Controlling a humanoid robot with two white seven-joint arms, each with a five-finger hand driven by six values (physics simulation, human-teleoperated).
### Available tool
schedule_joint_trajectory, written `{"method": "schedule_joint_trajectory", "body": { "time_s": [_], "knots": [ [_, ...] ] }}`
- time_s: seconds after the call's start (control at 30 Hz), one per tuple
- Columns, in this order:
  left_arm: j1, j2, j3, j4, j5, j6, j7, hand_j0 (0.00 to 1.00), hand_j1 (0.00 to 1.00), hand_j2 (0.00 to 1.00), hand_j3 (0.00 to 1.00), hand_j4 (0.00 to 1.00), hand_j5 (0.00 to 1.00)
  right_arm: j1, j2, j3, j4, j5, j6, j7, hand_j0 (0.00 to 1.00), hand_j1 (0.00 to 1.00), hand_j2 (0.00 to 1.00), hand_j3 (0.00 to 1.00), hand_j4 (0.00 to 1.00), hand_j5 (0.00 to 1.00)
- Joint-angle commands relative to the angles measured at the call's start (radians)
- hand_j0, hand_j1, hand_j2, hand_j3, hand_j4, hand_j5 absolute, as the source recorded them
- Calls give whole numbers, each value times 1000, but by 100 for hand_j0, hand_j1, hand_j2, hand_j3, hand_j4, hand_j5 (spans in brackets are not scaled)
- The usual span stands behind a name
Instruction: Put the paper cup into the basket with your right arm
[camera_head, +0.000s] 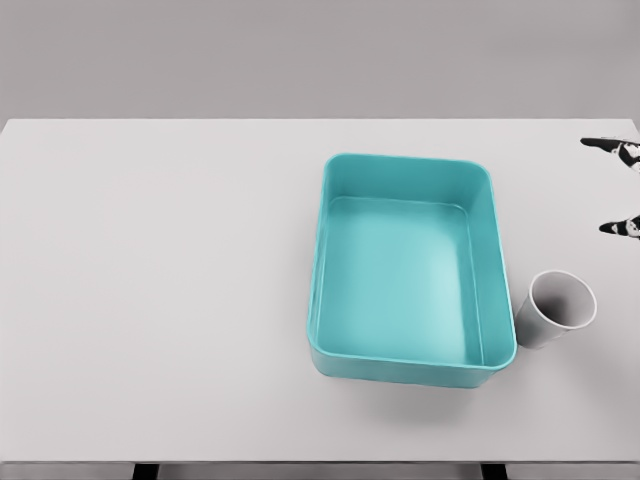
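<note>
Head view shows a white table (150, 300) with a teal basket (404, 165) standing a little right of the middle, open side up and with nothing inside it. The paper cup (556, 309) stands on the table just beside the basket's right wall, near its front right corner; it looks upright, with its open mouth visible from above, and I cannot tell if it touches the wall or only stands very close to it. At the right edge of the picture only a few dark fingertips (612, 145) of the right hand (622, 185) come into view, one group higher and one lower, with a clear gap between them, so the hand seems spread wide and it holds nothing. It is behind the cup and apart from it. The left arm is not visible at all. I judge that the task is at its first step: the reach toward the cup is in hand and no grasp is made yet. The next move calls for bringing the hand nearer to the robot and down around the cup's side, and closing gently, because a light cup may tip or be pressed out of shape. As the basket wall is so near, the fingers should come from the free right side, then lift the cup over the rim.
</note>
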Motion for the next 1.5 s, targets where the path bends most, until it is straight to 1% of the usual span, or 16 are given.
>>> {"method": "schedule_joint_trajectory", "body": {
  "time_s": [0.0,0.07,0.1,0.13,0.23,0.33,0.4,0.43,0.5,0.63,0.77,0.93,1.07,1.17,1.3,1.47],
  "knots": [
    [0,0,0,0,0,0,0,100,100,100,100,100,100,0,6,2,0,-21,0,14,100,100,100,100,100,100],
    [0,0,0,1,0,0,0,100,100,100,100,100,100,2,4,4,0,-81,0,66,100,100,100,100,100,100],
    [0,0,0,0,0,0,0,100,100,100,100,100,100,2,9,4,0,-133,0,131,100,100,100,100,100,100],
    [0,0,0,0,0,0,0,100,100,100,100,100,100,-18,23,4,-3,-173,18,239,100,100,100,100,100,100],
    [0,0,0,0,0,0,0,100,100,100,100,100,100,-69,41,4,-8,-287,149,443,100,100,100,100,100,100],
    [0,0,0,0,0,0,0,100,100,100,100,100,100,-64,34,4,-11,-463,152,602,100,100,100,100,100,100],
    [0,0,0,0,0,0,0,100,100,100,100,100,100,-60,15,2,-17,-549,152,678,100,100,100,100,100,100],
    [0,0,0,0,0,0,0,100,100,100,100,100,100,-60,-12,2,-18,-592,152,696,100,100,100,100,100,100],
    [0,0,0,0,0,0,0,100,100,100,100,100,100,-63,-51,-4,-26,-644,149,704,100,100,100,100,100,100],
    [0,0,0,1,1,0,0,100,100,100,100,100,100,-60,-83,-5,-28,-698,147,705,100,100,100,100,100,100],
    [0,0,0,0,0,1,0,100,100,100,100,100,100,-14,-108,-4,-46,-781,144,710,100,100,100,100,100,100],
    [0,0,0,0,0,0,0,100,100,100,100,100,100,15,-108,-5,-47,-802,133,710,100,100,100,100,100,100],
    [0,0,0,0,0,0,0,100,100,100,100,100,100,74,-109,-5,-48,-802,41,710,100,100,100,100,100,100],
    [0,0,0,0,0,0,0,100,100,100,100,100,100,98,-124,-7,-46,-801,6,710,100,100,100,100,100,100],
    [0,0,0,0,1,0,0,100,100,100,100,100,100,109,-134,-7,-43,-799,3,710,100,100,100,100,100,100],
    [0,0,0,0,0,0,0,100,100,100,100,100,100,152,-135,-5,-44,-799,0,710,100,100,100,100,100,100]
  ]
}}
